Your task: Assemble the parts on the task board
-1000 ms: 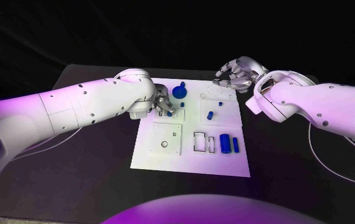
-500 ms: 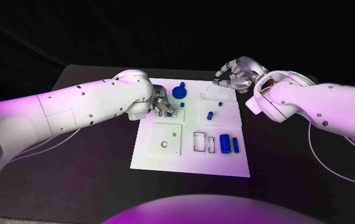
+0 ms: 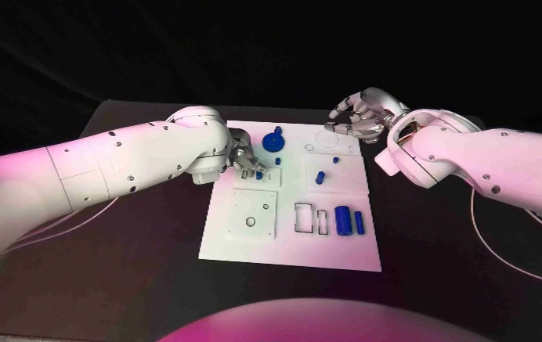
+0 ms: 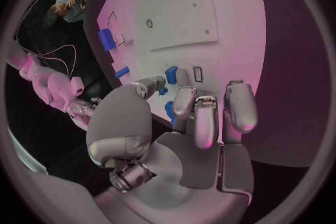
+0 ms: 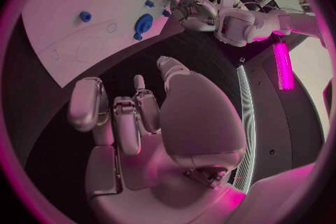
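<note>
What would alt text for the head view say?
Two white robot arms reach over a white task board on a black table. The left hand hovers over the board's far-left area by small blue parts; the right hand hovers empty past its far-right corner.

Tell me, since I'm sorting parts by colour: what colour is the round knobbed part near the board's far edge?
Blue: the round knobbed part, clearest in the head view.
</note>
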You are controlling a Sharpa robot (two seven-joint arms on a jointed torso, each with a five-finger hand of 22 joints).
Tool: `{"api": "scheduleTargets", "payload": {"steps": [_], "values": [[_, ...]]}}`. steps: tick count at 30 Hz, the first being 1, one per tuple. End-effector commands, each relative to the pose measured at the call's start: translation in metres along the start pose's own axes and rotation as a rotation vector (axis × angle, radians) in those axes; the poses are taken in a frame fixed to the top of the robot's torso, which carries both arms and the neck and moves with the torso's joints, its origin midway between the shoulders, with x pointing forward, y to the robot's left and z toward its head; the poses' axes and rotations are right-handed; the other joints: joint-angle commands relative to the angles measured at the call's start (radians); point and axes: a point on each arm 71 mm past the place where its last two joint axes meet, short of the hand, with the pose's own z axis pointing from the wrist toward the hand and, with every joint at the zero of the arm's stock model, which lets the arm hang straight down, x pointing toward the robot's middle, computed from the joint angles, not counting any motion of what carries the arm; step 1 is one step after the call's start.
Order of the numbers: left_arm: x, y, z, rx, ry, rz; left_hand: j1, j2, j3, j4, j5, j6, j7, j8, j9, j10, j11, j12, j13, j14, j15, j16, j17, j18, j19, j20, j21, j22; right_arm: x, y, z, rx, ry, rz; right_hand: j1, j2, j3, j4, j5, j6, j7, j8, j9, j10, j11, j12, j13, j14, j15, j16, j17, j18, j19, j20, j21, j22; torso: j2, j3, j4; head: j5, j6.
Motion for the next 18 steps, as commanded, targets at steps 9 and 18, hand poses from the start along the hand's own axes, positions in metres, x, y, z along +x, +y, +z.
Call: {"api": "scheduleTargets", "payload": {"steps": [9,18], "values": [[-0.024,0.005,-0.019,0.044,0.021,-0.11,0.061,-0.008,-0.042,0.026,0.019,-0.051,0.015,-0.04,-0.005,-0.054,0.01,-0.055,-0.088,0.106,0.003,0.004,0.263,-0.005,-0.014,0.006,-0.029,0.044,-0.002,-0.006,-0.001,0.008,0.0,-0.012,-0.007,0.001,0.005,-0.002,0.002,-0.004,-0.004,0.006,-0.001,-0.003,-0.004,-0.005,0.011,0.095,-0.007,-0.006,0.233,0.02,-0.001,-0.007,-0.004,0.0,-0.002,-0.0004,0.0029,0.002,0.014],[-0.065,0.027,-0.025,0.013,-0.02,-0.125,0.097,-0.007,-0.118,0.038,0.028,-0.091,0.042,-0.092,-0.026,-0.099,0.03,-0.085,-0.132,0.106,0.022,0.004,0.263,0.003,-0.04,0.025,-0.066,0.027,-0.003,-0.008,-0.001,0.014,-0.003,-0.013,-0.009,0.0,0.007,-0.002,0.0,-0.004,-0.004,0.007,-0.001,-0.003,-0.004,-0.005,0.011,0.095,-0.007,-0.006,0.233,0.02,-0.001,-0.007,-0.004,0.0,0.002,-0.0002,0.0003,0.015,0.03]]}}
